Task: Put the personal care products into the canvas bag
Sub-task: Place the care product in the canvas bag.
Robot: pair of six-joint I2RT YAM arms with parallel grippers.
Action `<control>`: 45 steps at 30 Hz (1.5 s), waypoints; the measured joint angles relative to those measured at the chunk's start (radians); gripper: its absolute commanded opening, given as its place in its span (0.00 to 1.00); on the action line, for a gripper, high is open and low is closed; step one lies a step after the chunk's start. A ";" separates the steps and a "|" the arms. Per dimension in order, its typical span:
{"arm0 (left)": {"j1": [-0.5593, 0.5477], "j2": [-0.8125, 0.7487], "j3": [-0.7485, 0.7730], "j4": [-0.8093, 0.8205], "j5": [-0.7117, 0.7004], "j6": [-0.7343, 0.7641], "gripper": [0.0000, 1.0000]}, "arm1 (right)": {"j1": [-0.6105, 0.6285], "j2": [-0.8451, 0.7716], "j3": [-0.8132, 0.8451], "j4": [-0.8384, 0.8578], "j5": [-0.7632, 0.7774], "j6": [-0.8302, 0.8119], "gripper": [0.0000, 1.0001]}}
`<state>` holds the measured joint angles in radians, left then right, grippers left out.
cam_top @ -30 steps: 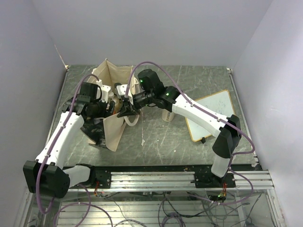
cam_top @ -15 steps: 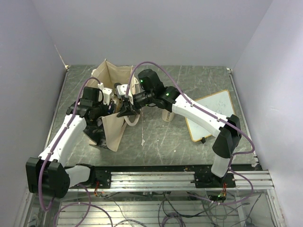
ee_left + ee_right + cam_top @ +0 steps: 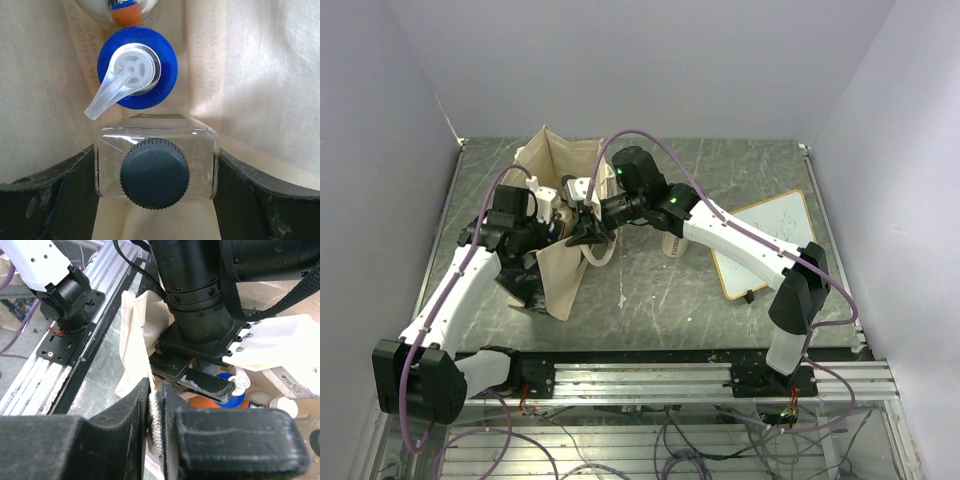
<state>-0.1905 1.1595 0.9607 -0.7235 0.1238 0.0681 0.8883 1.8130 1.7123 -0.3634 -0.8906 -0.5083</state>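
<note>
The canvas bag [image 3: 552, 160] stands open at the left. My right gripper [image 3: 588, 232] is shut on the bag's near rim strap [image 3: 156, 415] and holds it up. My left gripper [image 3: 548, 220] reaches down inside the bag. Its fingers [image 3: 65, 200] press both sides of a clear bottle with a dark cap [image 3: 155, 172], with the bag cloth [image 3: 260, 75] all around. Just beyond it in the bag lies the blue-and-orange bottle with a pump top [image 3: 137, 67], also in the right wrist view [image 3: 220, 401]. A cream bottle [image 3: 673, 244] stands on the table under my right arm.
The wood-framed whiteboard [image 3: 765, 243] lies at the right of the table. A small pale item [image 3: 622, 298] lies on the table in front of the bag. The aluminium rail [image 3: 650, 380] with the arm bases runs along the near edge.
My left arm has shifted a little to the right, its gripper further into the bag's opening. My right arm has kept still, holding the rim.
</note>
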 measured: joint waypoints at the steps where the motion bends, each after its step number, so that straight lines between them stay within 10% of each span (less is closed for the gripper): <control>1: 0.000 -0.004 0.000 -0.005 0.002 0.002 0.62 | 0.000 0.000 0.000 0.001 -0.002 0.000 0.15; 15: 0.000 -0.023 0.064 -0.100 0.035 0.013 0.94 | -0.010 -0.039 -0.037 0.024 -0.011 -0.008 0.33; 45: 0.000 -0.082 0.419 -0.115 0.094 0.092 0.95 | -0.156 -0.391 -0.336 0.229 0.273 0.149 0.60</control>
<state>-0.1905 1.0775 1.3800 -0.8383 0.2176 0.1600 0.7326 1.4216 1.3766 -0.1341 -0.6178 -0.3592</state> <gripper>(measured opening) 0.955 0.590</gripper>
